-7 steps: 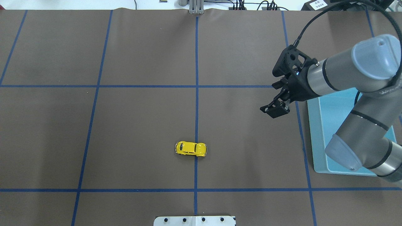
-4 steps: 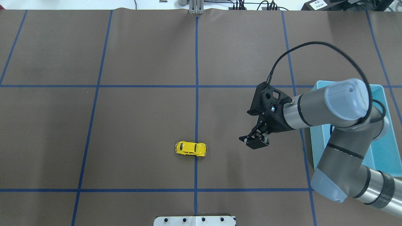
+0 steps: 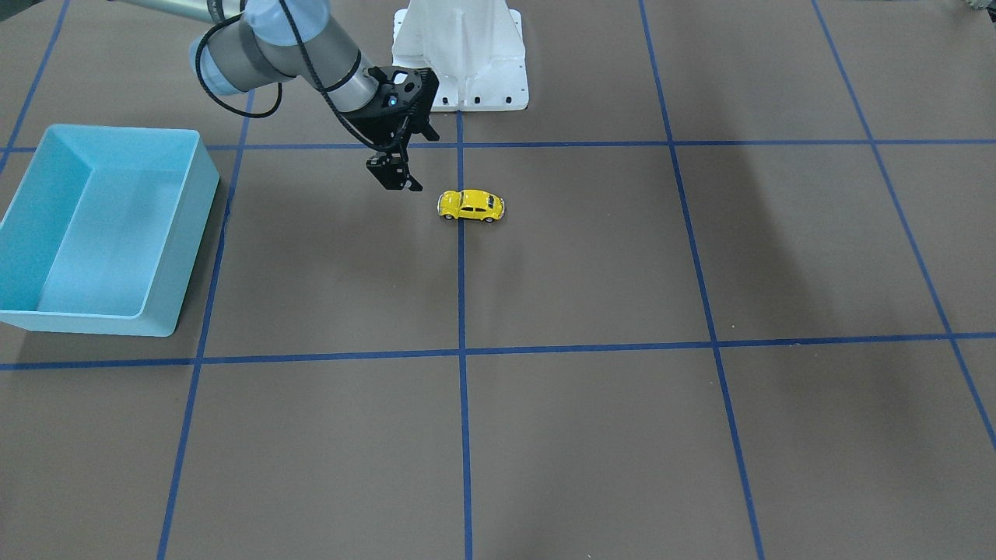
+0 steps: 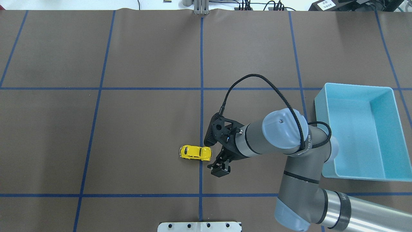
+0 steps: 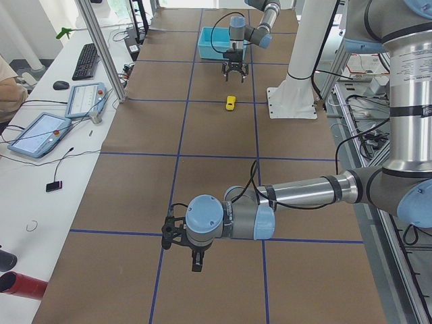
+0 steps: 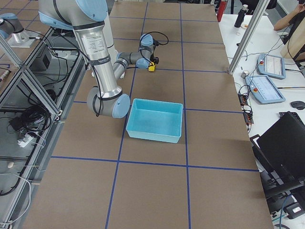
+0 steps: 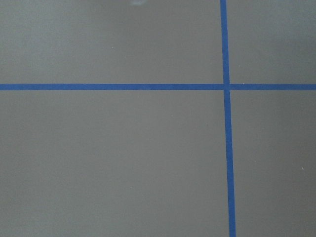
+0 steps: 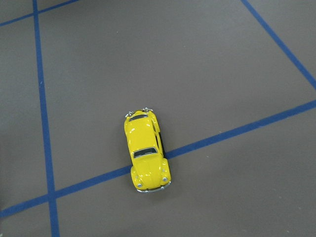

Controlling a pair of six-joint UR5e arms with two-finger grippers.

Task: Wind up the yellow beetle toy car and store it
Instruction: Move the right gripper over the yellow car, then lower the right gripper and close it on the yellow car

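Observation:
The yellow beetle toy car (image 4: 195,152) stands on its wheels on the brown table, across the blue centre line. It also shows in the front view (image 3: 471,205) and, from above, in the right wrist view (image 8: 146,157). My right gripper (image 4: 220,170) hangs just to the right of the car and a little nearer the robot, apart from it, open and empty; it also shows in the front view (image 3: 393,177). The left gripper (image 5: 194,260) shows only in the exterior left view, far from the car, and it is open.
An empty light-blue bin (image 4: 322,109) stands at the right of the table, beyond the right arm's elbow; it also shows in the front view (image 3: 187,241). The white robot base (image 3: 459,54) is close behind the car. Blue tape lines grid the table.
The right arm has swung left and down from over the bin to just beside the car, uncovering the bin. The car has not moved.

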